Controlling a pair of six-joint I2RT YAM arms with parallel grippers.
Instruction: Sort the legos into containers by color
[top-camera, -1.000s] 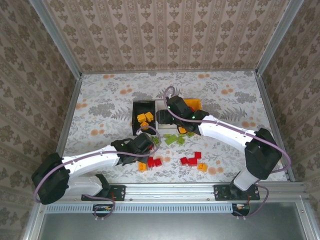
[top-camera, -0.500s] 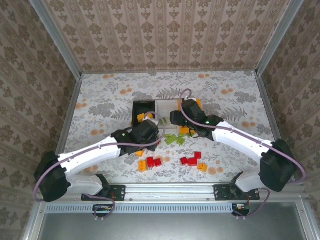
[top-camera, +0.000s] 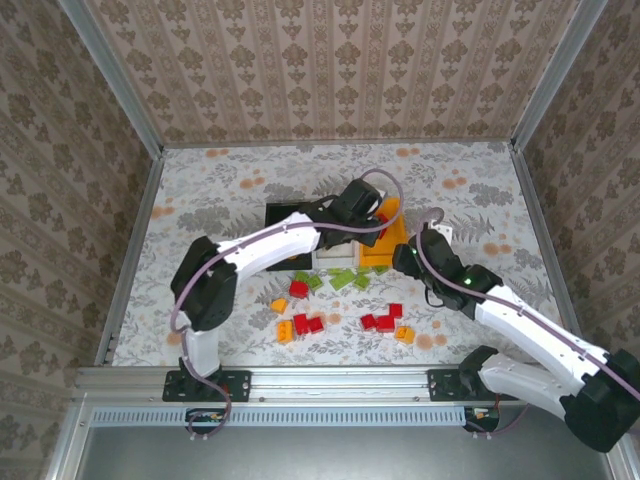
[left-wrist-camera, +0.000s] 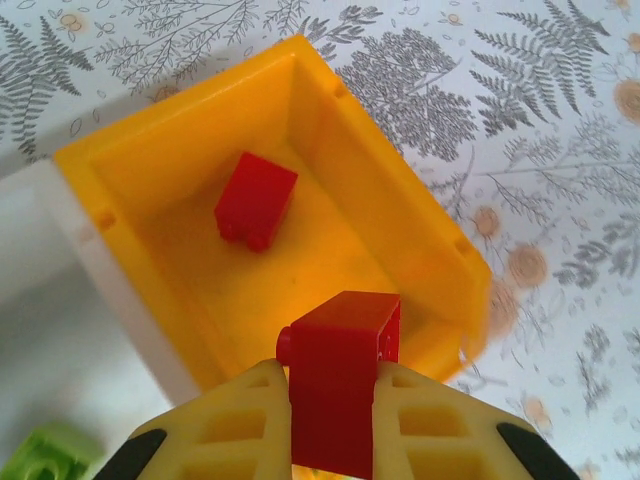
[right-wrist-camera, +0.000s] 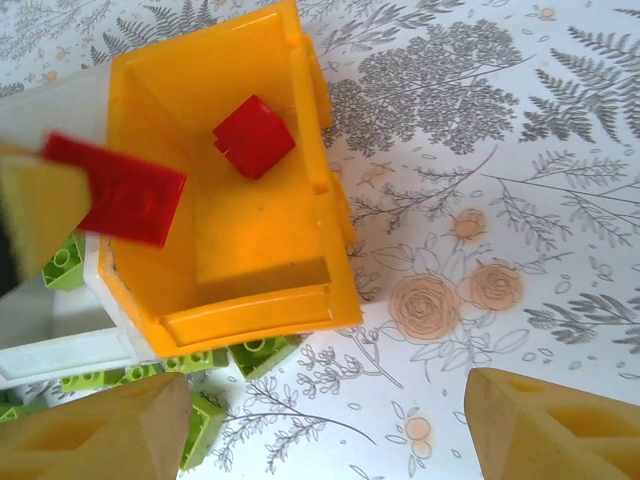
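Right now I see red brick (left-wrist-camera: 343, 385) clamped in left end effector (left-wrist-camera: 335, 405), hanging over orange bin (left-wrist-camera: 400, 215). Second red brick (left-wrist-camera: 255, 200) lies on bin floor. White bin (left-wrist-camera: 60, 260) touches orange bin's side. Green bricks (right-wrist-camera: 262, 352) sit just beside both bins on worktop (right-wrist-camera: 500, 150). Right end effector (right-wrist-camera: 330, 430) empty, jaws spread wide, above worktop near orange bin. Loose red bricks (top-camera: 383, 320) lie nearer arm bases.

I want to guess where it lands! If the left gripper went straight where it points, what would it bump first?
Probably the orange bin's floor, beside the loose red brick lying there. The left gripper, shut on the held red brick, points into that bin; depth is unclear.
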